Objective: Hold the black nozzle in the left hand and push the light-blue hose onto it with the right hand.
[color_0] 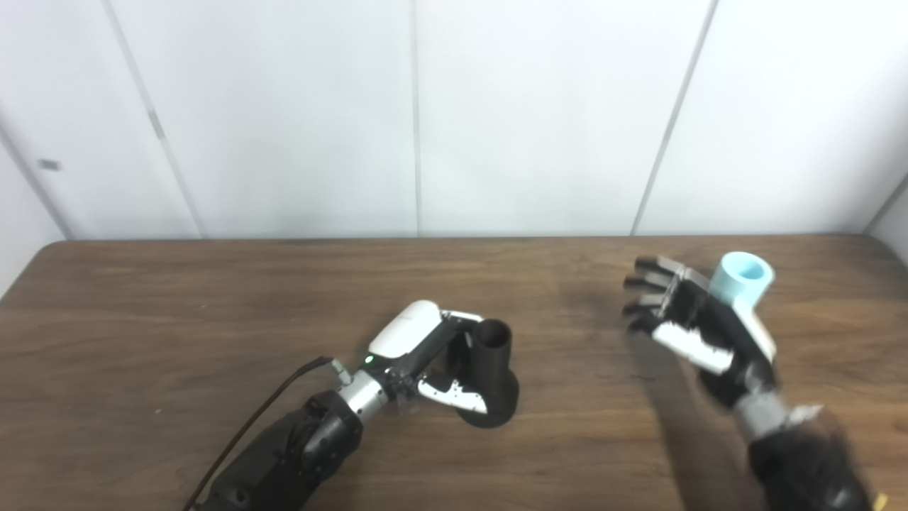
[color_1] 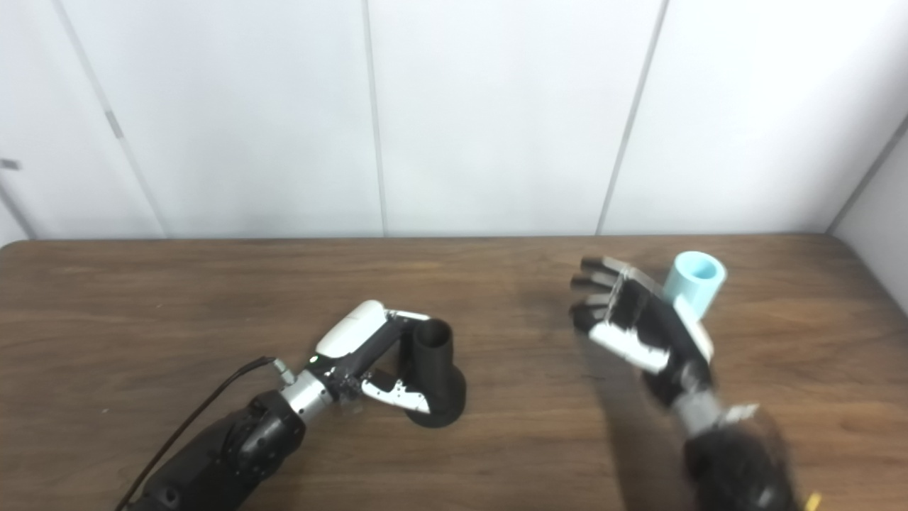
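Two hands were in view over the brown wooden table (color_0: pixel 177 298), and I had each near its own part. My left hand (color_0: pixel 433 355) lay low near the table's middle, its fingers (color_0: pixel 461 392) and thumb wrapped around the black nozzle (color_0: pixel 491 376). That nozzle stood upright on its flared base, which looked to rest on the tabletop, with its open mouth facing up. So the left was closed on the nozzle, though how firmly it gripped I could not tell.

My right hand (color_1: pixel 642 323) was raised off to the right, well apart from the nozzle, and somewhat blurred. Its fingers were stretched out and spread toward the left, holding nothing. The light-blue hose (color_1: pixel 696 282) showed just behind that hand, at its far right edge: a short pale tube with its open end up. Whether the hand touched it, or whether it stood on the table, I could not tell. White wall panels (color_0: pixel 539 113) rose behind the table.
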`<state>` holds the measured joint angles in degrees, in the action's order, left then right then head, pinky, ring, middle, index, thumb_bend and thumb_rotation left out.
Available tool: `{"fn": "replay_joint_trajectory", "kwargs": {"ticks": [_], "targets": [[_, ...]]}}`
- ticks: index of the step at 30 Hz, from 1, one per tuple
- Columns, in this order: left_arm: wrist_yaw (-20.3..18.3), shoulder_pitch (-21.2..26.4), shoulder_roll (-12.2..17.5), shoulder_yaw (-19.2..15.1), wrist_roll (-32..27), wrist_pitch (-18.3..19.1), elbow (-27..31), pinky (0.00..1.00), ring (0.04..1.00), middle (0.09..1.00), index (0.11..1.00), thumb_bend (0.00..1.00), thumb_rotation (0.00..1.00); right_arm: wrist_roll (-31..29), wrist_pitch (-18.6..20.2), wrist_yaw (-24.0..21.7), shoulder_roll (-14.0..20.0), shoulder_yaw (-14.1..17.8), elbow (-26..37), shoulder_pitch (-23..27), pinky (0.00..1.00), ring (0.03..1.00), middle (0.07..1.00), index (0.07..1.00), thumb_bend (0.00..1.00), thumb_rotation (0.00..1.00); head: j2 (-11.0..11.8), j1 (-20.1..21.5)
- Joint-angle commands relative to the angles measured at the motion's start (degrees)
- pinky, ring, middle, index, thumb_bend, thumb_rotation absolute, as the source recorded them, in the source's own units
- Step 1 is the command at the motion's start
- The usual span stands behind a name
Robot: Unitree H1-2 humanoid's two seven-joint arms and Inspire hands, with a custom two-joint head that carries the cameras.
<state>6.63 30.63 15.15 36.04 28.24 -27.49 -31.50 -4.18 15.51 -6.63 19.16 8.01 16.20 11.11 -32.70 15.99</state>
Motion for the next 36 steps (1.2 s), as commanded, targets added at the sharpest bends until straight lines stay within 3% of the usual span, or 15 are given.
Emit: {"fn": "replay_joint_trajectory", "kwargs": {"ticks": [1,3,5,10,17,24,30,36], "targets": [[-7.4,-6.6,2.2,4.6,6.7,4.4,-6.9,0.36,0.392,0.501,0.507,0.50,0.00,6.8,5.4,0.8,4.8,-0.6,8.6,7.3,0.46,0.594,0.725,0.731,0.69,0.17,2.3,5.0],[-6.4,-6.6,2.4,4.7,7.2,3.8,-7.9,0.35,0.389,0.500,0.508,0.50,0.00,11.3,9.2,-0.2,7.3,-1.4,11.0,9.6,0.45,0.572,0.731,0.738,0.69,0.13,3.6,7.4],[-5.6,-6.6,2.6,5.0,8.0,4.3,-8.4,0.35,0.381,0.492,0.526,0.50,0.00,15.8,11.1,-1.7,9.0,-1.5,12.0,11.6,0.54,0.656,0.754,0.747,0.74,0.17,4.6,8.7],[-2.9,-7.0,3.3,4.4,8.6,3.8,-9.0,0.35,0.375,0.484,0.517,0.50,0.00,22.7,11.4,-2.8,10.9,0.1,9.6,14.2,0.60,0.764,0.794,0.768,0.77,0.07,7.5,12.5],[-3.2,-6.2,4.4,4.2,8.2,2.5,-10.5,0.35,0.380,0.490,0.506,0.50,0.00,26.4,9.3,1.6,14.3,2.7,-1.8,14.7,0.83,0.875,0.889,0.886,0.86,0.29,9.4,15.5],[-1.1,-5.3,4.9,5.0,8.8,1.0,-12.3,0.32,0.366,0.471,0.509,0.50,0.00,19.1,7.9,0.8,13.6,6.3,-12.9,15.9,0.89,0.959,0.969,0.948,0.93,0.33,9.8,16.2],[-2.0,-5.0,5.4,5.6,8.0,0.8,-12.2,0.32,0.368,0.476,0.508,0.50,0.00,13.7,2.3,0.7,13.9,7.5,-22.2,15.2,0.94,0.997,1.000,0.980,0.94,0.33,9.8,16.5],[-3.1,-5.6,6.0,5.5,7.3,1.0,-10.7,0.32,0.368,0.476,0.508,0.50,0.00,9.2,-2.2,-0.9,14.0,7.3,-27.8,14.3,0.92,1.000,1.000,1.000,0.96,0.31,9.4,16.4]]}}
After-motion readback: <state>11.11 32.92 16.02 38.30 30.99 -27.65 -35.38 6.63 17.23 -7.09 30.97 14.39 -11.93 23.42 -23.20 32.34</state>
